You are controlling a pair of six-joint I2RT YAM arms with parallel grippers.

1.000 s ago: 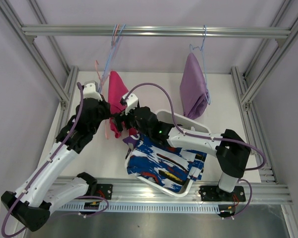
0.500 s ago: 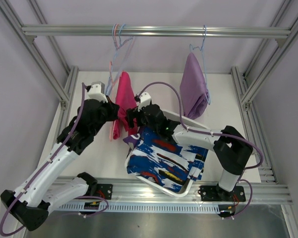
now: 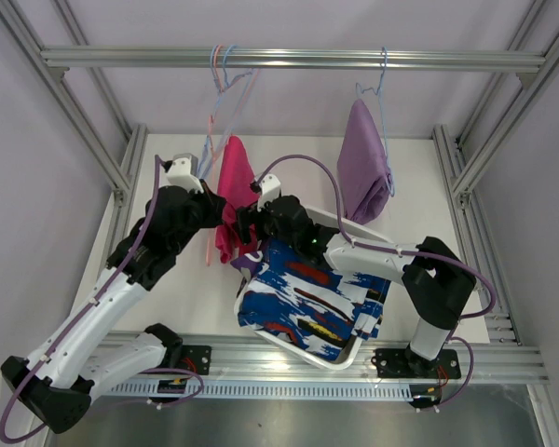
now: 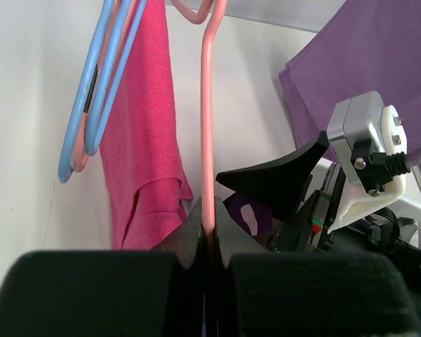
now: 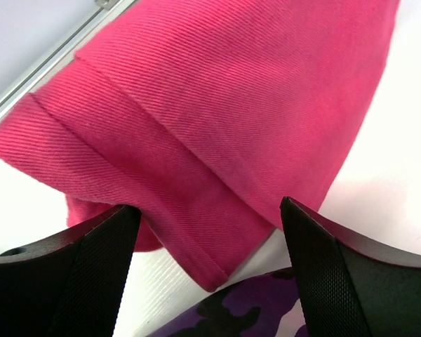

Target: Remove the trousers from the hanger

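As they hang folded, the bright pink trousers show diagonal ribbing.

The left gripper clamps pink hanger; trousers beside.

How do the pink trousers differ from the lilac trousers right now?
The pink trousers are bright pink, the lilac trousers pale purple. The pink pair hangs left, with the left tool shut on the pink hanger; the lilac pair hangs right, untouched. Both hang under the rail.

White table; on it, a white basket
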